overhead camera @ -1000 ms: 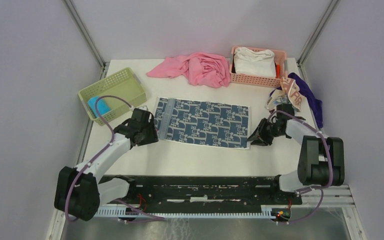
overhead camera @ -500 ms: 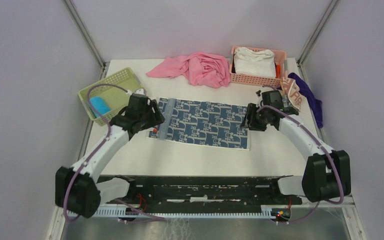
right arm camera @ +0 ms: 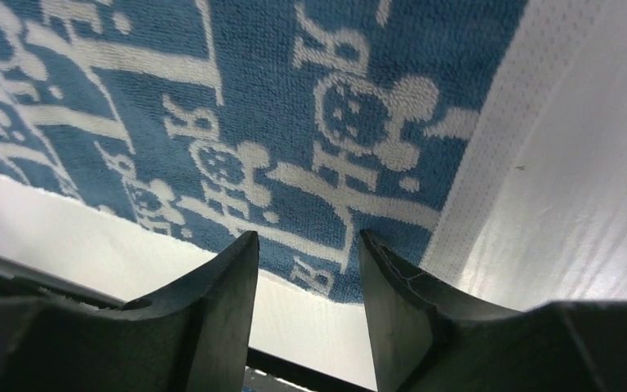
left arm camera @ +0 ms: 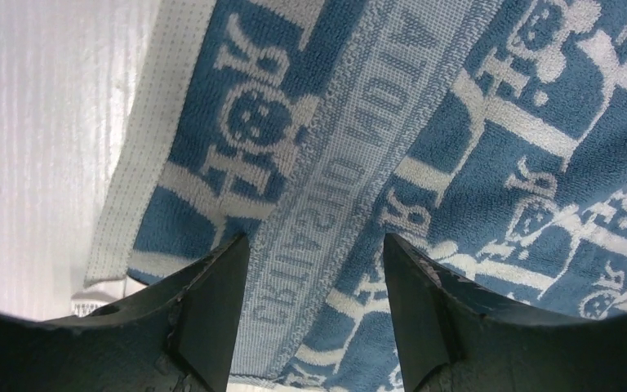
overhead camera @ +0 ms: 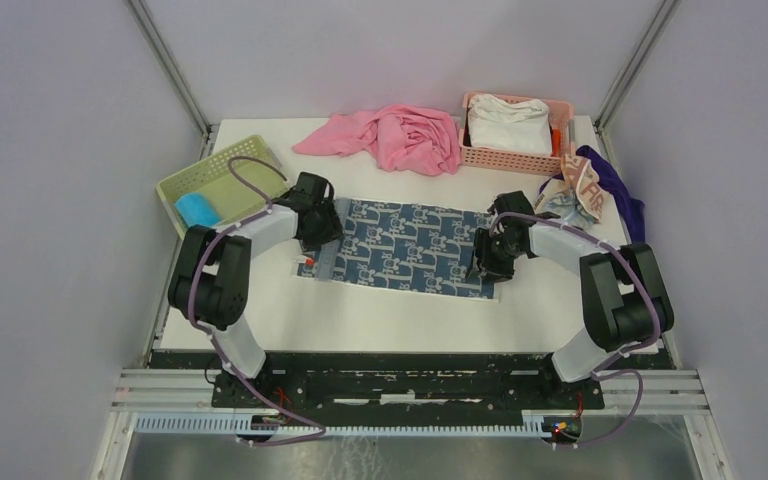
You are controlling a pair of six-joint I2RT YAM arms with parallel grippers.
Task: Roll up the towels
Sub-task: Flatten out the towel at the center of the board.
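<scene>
Several towels, two baskets, two arms. At left, the blue towel (overhead camera: 198,209) sits in the green basket (overhead camera: 228,160). The left gripper (overhead camera: 318,235), jaws apart and holding nothing, hangs over the left end of the printed towel (overhead camera: 405,245), which lies flat mid-table with its long axis left to right. The right gripper (overhead camera: 486,262), likewise unclenched, is over the right end. The lettered towel (overhead camera: 580,190) lies crumpled beside the pink basket (overhead camera: 500,158).

White table (overhead camera: 400,320) between plain lilac-grey walls (overhead camera: 60,150), metal posts (overhead camera: 170,65) at the far corners, perhaps metal flooring (overhead camera: 410,455) below.
</scene>
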